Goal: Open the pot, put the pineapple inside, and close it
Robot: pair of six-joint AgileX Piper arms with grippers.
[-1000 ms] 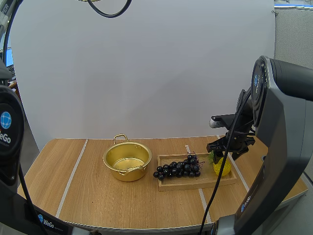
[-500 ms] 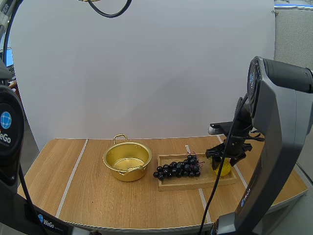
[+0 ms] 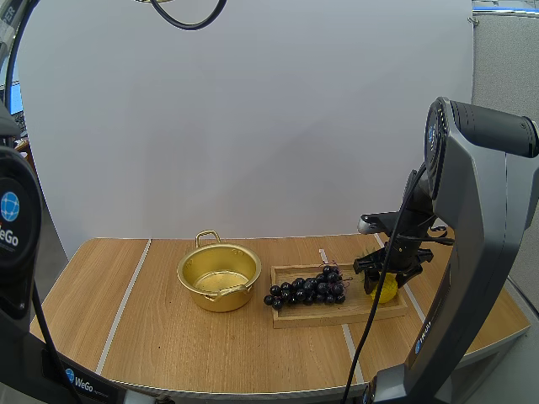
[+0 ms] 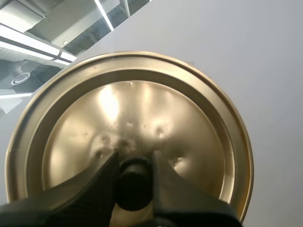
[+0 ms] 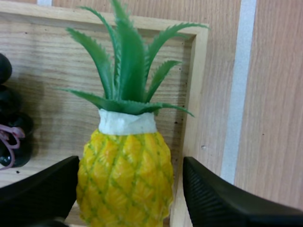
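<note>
Left gripper (image 4: 134,163) pinching lid (image 4: 142,109) by knob, holding it up. Right gripper (image 3: 386,273) standing wide, straddling pineapple (image 5: 125,172) sitting in wooden tray (image 3: 316,319) beside grapes (image 3: 307,289). Pot (image 3: 216,300) sitting uncovered left of tray.

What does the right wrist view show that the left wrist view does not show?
Only the right wrist view: a yellow plastic pineapple with green leaves on the wooden tray, a bunch of dark grapes beside it, the wooden table, and the right jaws standing apart on either side of the fruit.
Only the left wrist view: the round golden metal lid, with the left jaws shut on its black knob.
Shared: no object; each view shows its own arm's black jaws at a task thing.
</note>
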